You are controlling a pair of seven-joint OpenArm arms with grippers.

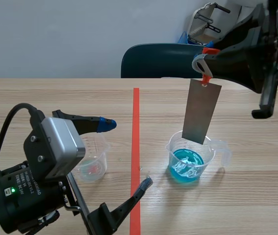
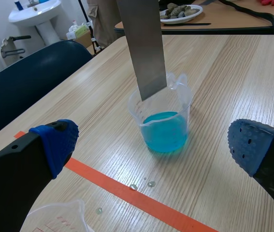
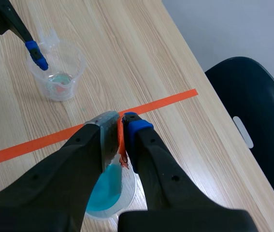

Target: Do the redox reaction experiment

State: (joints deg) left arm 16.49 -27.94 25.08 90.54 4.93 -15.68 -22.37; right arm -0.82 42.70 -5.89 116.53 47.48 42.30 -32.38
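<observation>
Overhead, the right gripper (image 3: 121, 124) pinches the metal strip (image 1: 201, 111) by its orange-red tie; left gripper (image 2: 152, 147) spread

Pale wooden tabletop (image 1: 55, 98), grain running crosswise. Just beyond its far edge, dark blue chair (image 1: 158, 61) before a plain wall. Farther off, white sink (image 2: 34, 10); plate (image 2: 173, 20) of brown lumps on a second table (image 2: 216, 15).

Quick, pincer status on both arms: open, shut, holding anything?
Left pincer: open, holding nothing.
Right pincer: shut on the orange-red tie, the metal strip hanging below it, over the beaker of blue liquid.
</observation>
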